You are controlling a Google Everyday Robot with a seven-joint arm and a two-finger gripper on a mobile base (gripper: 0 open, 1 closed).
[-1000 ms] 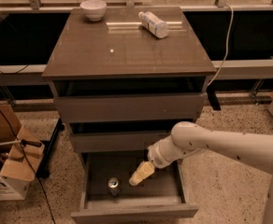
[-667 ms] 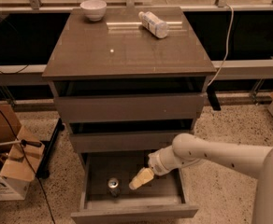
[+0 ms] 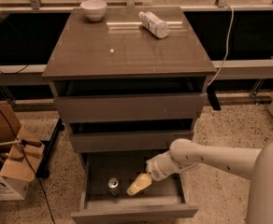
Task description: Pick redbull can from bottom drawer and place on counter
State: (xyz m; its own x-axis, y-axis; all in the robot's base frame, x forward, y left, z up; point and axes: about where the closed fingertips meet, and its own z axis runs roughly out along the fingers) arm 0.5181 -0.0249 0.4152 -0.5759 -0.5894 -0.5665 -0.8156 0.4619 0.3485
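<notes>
The redbull can (image 3: 113,186) stands upright on the floor of the open bottom drawer (image 3: 134,212), left of centre, its shiny round top showing. My gripper (image 3: 137,185) hangs inside the drawer just to the right of the can, a little apart from it, with its cream fingers pointing down and left. My white arm (image 3: 211,157) reaches in from the right. The counter (image 3: 127,48) is the glossy brown top of the cabinet above.
A white bowl (image 3: 93,9) sits at the counter's back left and a clear plastic bottle (image 3: 154,24) lies at its back right. The two upper drawers (image 3: 129,107) stand slightly open. Cardboard boxes (image 3: 10,169) and cables lie on the floor at left.
My gripper has moved lower into the bottom drawer and a little left, closer to the can. The can has not moved.
</notes>
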